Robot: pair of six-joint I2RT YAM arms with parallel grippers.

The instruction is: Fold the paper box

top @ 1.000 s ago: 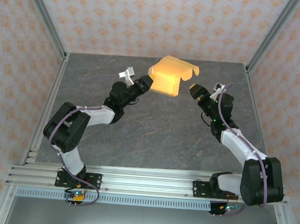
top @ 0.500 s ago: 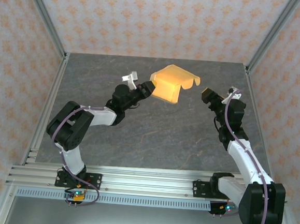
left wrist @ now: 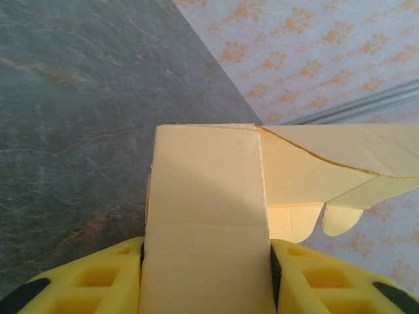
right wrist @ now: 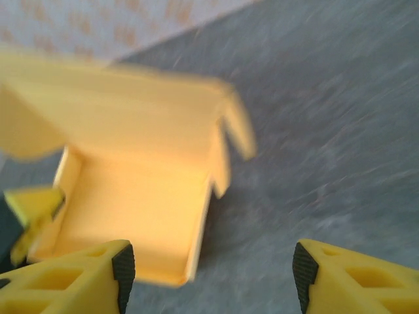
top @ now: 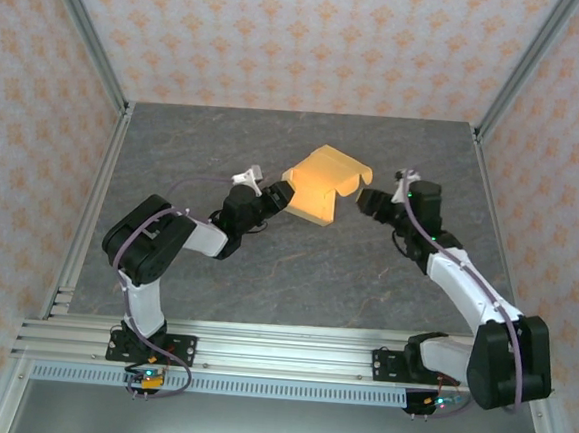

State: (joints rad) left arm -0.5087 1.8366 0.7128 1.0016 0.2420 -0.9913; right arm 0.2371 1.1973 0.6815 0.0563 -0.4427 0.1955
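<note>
The paper box (top: pixel 321 184) is light orange-tan card, partly folded into a shallow tray with its lid flap raised. It is held a little above the middle of the grey table. My left gripper (top: pixel 280 198) is shut on the box's left side. In the left wrist view a flat panel of the box (left wrist: pixel 206 209) fills the gap between the yellow fingers (left wrist: pixel 98 278). My right gripper (top: pixel 368 202) stands open just right of the box, apart from it. In the blurred right wrist view the box's open inside (right wrist: pixel 131 196) lies ahead and to the left of the right gripper (right wrist: pixel 213 265).
The grey stone-pattern table (top: pixel 296 267) runs out on all sides of the box. Aluminium posts (top: pixel 88 35) and patterned walls close in the left, back and right. A metal rail (top: pixel 279 351) with both arm bases runs along the near edge.
The left gripper has brought the box lower and nearer. The right gripper swung out to the right, then came in close to the box's right edge.
</note>
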